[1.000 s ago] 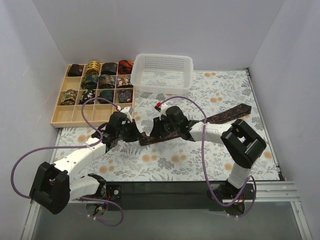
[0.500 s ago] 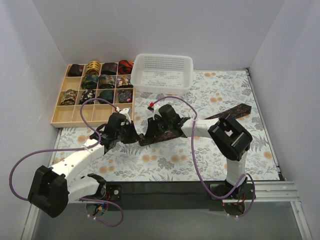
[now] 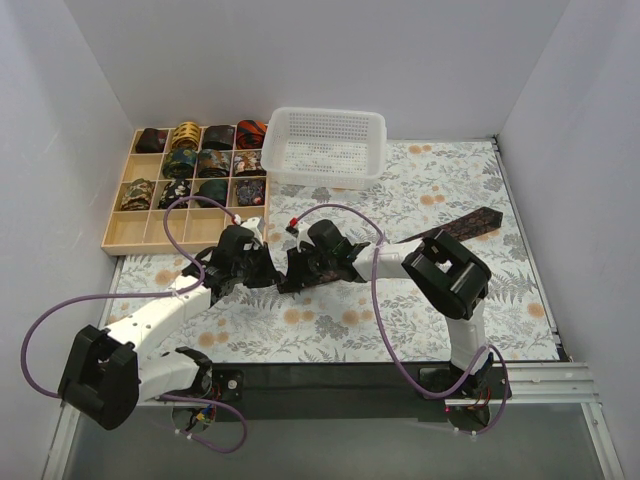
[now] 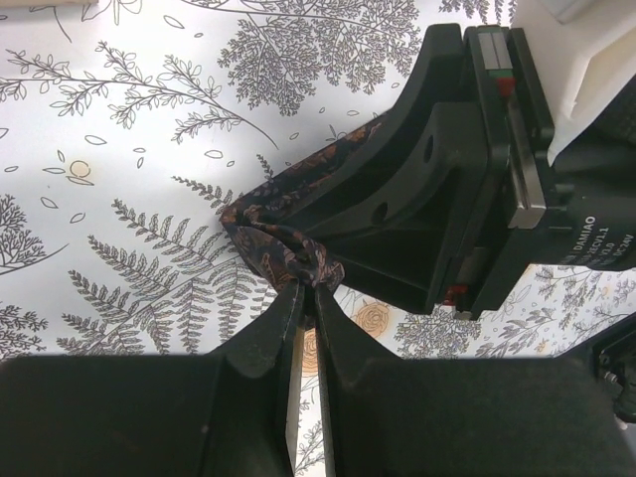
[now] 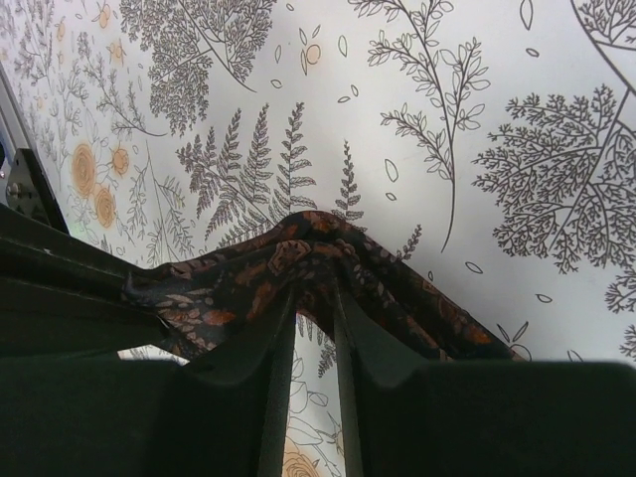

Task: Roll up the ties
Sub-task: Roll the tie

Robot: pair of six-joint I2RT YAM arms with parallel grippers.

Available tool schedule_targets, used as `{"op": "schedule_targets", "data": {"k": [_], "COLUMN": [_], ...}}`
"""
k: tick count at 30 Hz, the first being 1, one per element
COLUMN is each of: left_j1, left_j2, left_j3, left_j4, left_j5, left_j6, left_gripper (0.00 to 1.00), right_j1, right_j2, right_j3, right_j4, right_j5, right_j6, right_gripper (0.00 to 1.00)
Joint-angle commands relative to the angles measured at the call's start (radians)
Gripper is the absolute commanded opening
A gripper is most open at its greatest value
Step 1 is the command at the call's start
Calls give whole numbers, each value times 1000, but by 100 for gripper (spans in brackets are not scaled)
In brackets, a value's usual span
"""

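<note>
One dark brown-maroon tie (image 3: 462, 224) with orange print lies as a long strip across the floral cloth, its wide end at the right. Its narrow end is bunched between the two grippers at centre. My left gripper (image 3: 272, 268) is shut on the folded tip of the tie (image 4: 283, 253). My right gripper (image 3: 297, 272) is part open at the tie (image 5: 298, 260) just beside it, the fabric humped over its fingertips. The two grippers nearly touch. Several rolled ties (image 3: 200, 160) sit in the wooden tray.
A gridded wooden tray (image 3: 150, 232) stands at the back left, its front row bare. A white mesh basket (image 3: 328, 146) stands at the back centre. White walls close in three sides. The right gripper's black body (image 4: 467, 189) fills the left wrist view's right side.
My right gripper has slid left along the tie toward the left gripper, bunching the narrow end. The right arm's elbow folded leftward. The left gripper has barely moved.
</note>
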Motion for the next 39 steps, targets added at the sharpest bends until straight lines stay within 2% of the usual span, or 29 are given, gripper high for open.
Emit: {"op": "schedule_targets", "data": {"k": [1, 7, 14, 22, 29, 30, 39], "left_j1": [-4, -5, -5, -7, -19, -23, -42], "left_j2": [7, 30, 40, 87, 141, 147, 187], "left_j3": [37, 34, 25, 42, 69, 73, 45], "left_j4": [38, 70, 73, 87, 115, 119, 211], "left_j5": [17, 62, 48, 51, 59, 59, 71], "left_j6": [-10, -31, -34, -27, -34, -37, -93], "left_gripper": [9, 10, 11, 12, 26, 31, 33], "right_j1": [5, 2, -23, -52, -61, -61, -81], "right_j2": [10, -22, -117, -216, -260, -262, -277], "right_j3": [29, 6, -42, -111, -142, -145, -174], "right_j4": [47, 47, 49, 41, 44, 44, 53], "right_j5": [-31, 40, 127, 187, 161, 157, 140], "right_j6": [12, -14, -35, -69, -78, -81, -57], "right_gripper": [25, 25, 25, 30, 33, 33, 35]}}
